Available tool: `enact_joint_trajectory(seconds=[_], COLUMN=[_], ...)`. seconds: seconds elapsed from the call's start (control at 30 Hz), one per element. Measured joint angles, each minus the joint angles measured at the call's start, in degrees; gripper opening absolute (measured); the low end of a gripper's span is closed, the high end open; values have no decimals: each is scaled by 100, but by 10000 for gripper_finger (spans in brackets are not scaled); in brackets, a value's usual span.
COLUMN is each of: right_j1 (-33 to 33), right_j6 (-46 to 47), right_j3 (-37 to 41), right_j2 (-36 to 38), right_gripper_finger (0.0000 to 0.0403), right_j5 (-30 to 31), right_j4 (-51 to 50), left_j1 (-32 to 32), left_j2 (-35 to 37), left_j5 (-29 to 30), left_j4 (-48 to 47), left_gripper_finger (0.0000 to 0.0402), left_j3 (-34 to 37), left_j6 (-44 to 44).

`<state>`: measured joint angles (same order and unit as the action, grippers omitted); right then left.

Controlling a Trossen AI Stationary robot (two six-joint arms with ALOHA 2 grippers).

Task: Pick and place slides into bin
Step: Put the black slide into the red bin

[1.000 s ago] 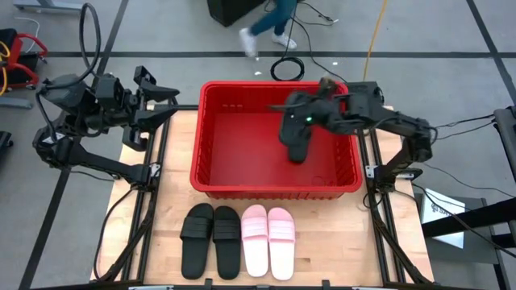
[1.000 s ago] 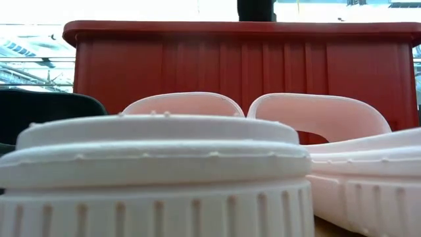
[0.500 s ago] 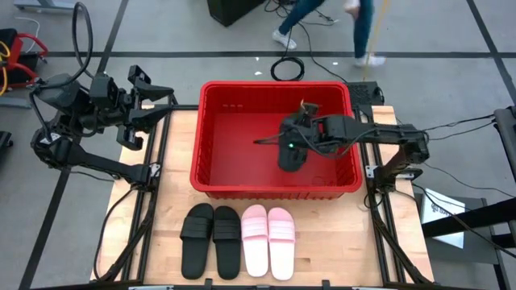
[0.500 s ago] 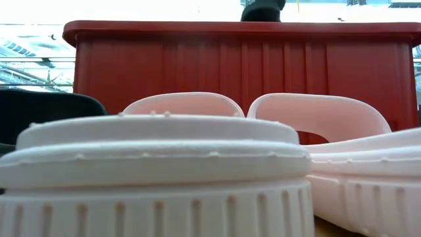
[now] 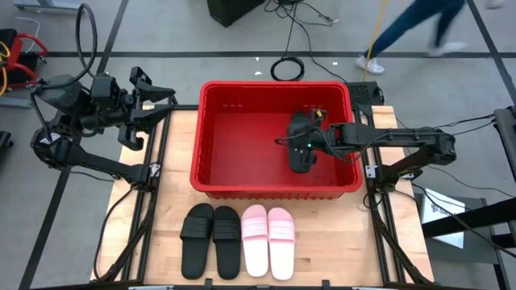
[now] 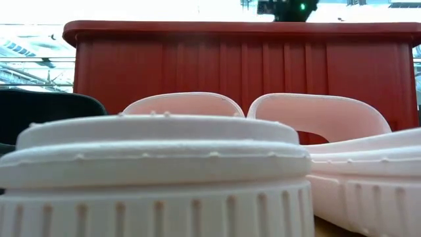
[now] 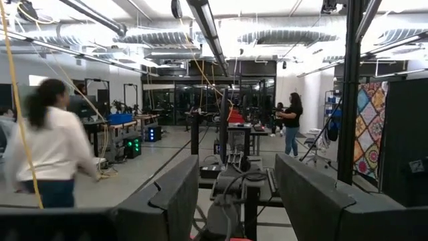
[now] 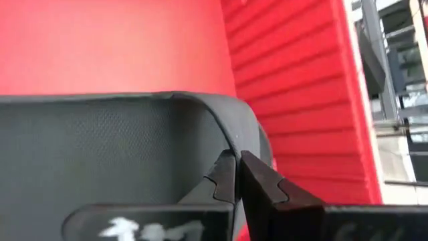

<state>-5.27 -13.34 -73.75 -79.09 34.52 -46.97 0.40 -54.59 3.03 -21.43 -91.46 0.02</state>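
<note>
Evidently the right gripper [image 5: 305, 145], fingers pinched tight on a black slide [image 5: 301, 151], holds it low inside the bin [image 5: 211, 137] near its right wall, presumably for release, while the left gripper [image 5: 161, 103] waits open beyond the table's left edge.

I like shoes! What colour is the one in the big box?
Black; the slide inside the red bin shows best in the right wrist view.
</note>
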Motion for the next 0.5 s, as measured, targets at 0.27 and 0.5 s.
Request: enact_joint_trajectory(seconds=[0.27,0.5], right_j1=[-52,-54], right_j6=[-39,66], right_j3=[582,941], right_j2=[-2,-4], right_gripper_finger=[0,0], right_j5=[-26,-35], right_j4=[676,680], left_j1=[0,0], left_j2=[-4,-4], left_j5=[5,7], left_j4=[11,13], left_gripper_finger=[202,202], left_j3=[0,0], left_j6=[1,-7])
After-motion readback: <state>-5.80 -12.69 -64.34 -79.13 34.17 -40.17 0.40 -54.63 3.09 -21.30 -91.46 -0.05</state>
